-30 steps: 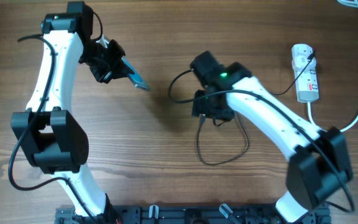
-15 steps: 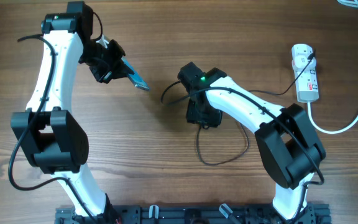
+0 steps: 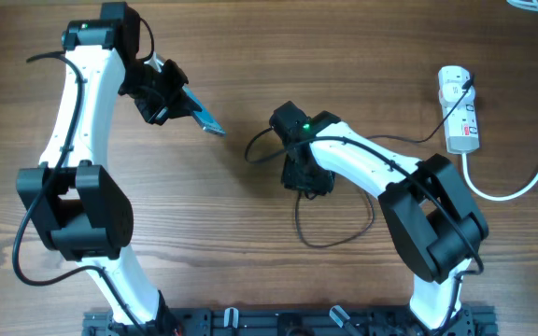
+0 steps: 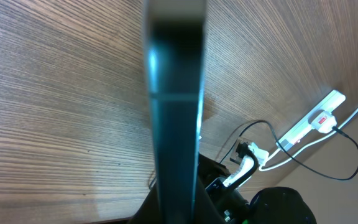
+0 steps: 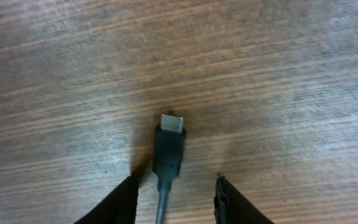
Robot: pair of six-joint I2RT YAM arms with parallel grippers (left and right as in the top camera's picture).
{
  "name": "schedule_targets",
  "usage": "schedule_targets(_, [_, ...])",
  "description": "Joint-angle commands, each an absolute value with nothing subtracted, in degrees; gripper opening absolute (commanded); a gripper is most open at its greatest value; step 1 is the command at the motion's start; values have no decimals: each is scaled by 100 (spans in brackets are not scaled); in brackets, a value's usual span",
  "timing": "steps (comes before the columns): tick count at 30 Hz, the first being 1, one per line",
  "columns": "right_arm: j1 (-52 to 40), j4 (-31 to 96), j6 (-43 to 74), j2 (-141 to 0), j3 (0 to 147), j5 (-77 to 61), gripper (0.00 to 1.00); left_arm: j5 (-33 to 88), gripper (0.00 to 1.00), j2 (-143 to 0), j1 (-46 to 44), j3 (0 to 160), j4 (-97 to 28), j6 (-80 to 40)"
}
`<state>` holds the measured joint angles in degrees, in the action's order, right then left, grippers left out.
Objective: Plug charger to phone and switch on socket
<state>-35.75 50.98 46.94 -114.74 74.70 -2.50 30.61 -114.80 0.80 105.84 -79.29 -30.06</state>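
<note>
My left gripper (image 3: 176, 101) is shut on the phone (image 3: 207, 121) and holds it tilted above the table, its cyan face just showing. In the left wrist view the phone (image 4: 173, 93) is a dark edge-on bar between the fingers (image 4: 174, 210). The charger cable (image 3: 332, 243) loops on the table and runs to its plug (image 3: 465, 86) in the socket (image 3: 461, 126). My right gripper (image 3: 304, 177) is low over the cable's loose end. In the right wrist view it (image 5: 176, 200) is open, its fingers either side of the connector tip (image 5: 169, 148), which lies flat on the wood.
The socket's white cord (image 3: 521, 187) curves off along the right table edge. The socket also shows in the left wrist view (image 4: 312, 119). My right arm (image 3: 381, 168) stretches across the centre right. A black rail (image 3: 250, 322) lines the front edge.
My right arm has come down and its gripper has settled over the cable's loose end. The left arm and the phone have not moved.
</note>
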Motion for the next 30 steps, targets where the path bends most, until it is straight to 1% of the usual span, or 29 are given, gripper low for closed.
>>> schedule_targets(1, [-3599, 4897, 4814, -11594, 7185, -158, 34, 3072, 4, -11314, 86, 10685, -7933, -2897])
schedule_targets(4, [-3599, 4753, 4810, -11594, 7046, -263, 33, 3074, 4, -11314, 86, 10685, -7933, -2897])
schedule_targets(6, [-3599, 4718, 4812, -11594, 7008, -268, 25, 3074, 4, -11314, 86, 10685, -7933, -2897])
schedule_targets(11, [-3599, 4718, 4803, -11594, 7004, -309, 24, 3074, 4, -11314, 86, 10685, -7933, -2897])
schedule_targets(13, [-3599, 4718, 4807, -11594, 7004, -336, 21, 3074, 4, -11314, 86, 10685, -7933, -2897])
schedule_targets(20, [-3599, 4713, 4816, -11594, 7004, -434, 21, 3074, 4, -11314, 86, 10685, -7933, -2897])
schedule_targets(21, [-3599, 4707, 4816, -11594, 7004, -436, 18, 3074, 4, -11314, 86, 10685, -7933, -2897])
schedule_targets(24, [-3599, 4657, 4821, -11594, 7004, -436, 15, 3074, 4, -11314, 86, 10685, -7933, -2897])
schedule_targets(30, [-3599, 4606, 4812, -11594, 7004, -434, 13, 3076, 4, -11314, 86, 10685, -7935, -2897])
